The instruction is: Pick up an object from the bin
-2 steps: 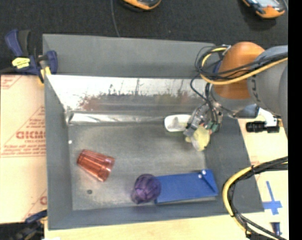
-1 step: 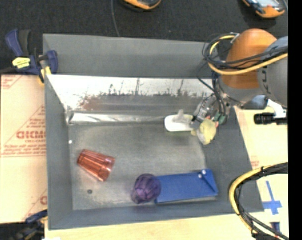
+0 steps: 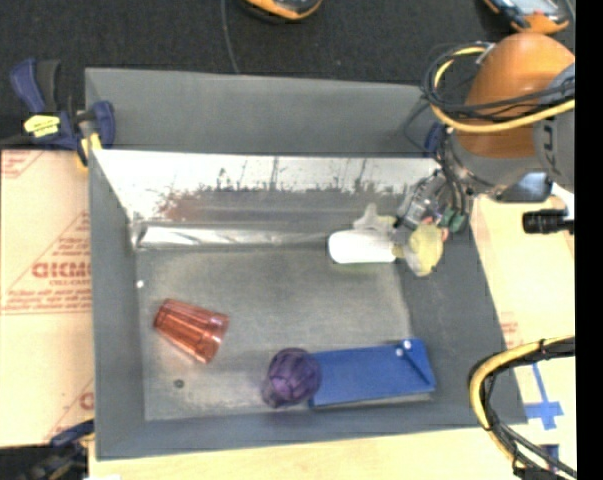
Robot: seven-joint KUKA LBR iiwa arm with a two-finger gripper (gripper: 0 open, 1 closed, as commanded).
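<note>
Just beside the white thing [image 3: 361, 248], the gripper [image 3: 421, 226] hangs low, maybe to grab it or the yellow lump [image 3: 427, 254] next to it. I cannot tell if it is wide or closed. The red cup [image 3: 191, 330] lies well apart.

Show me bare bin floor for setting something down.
Widest bare patch: mid-floor, between red cup, white piece and blue slab. Also back left, behind the cup. Crowded: back right corner by the claw; front edge with purple ball and slab.
</note>
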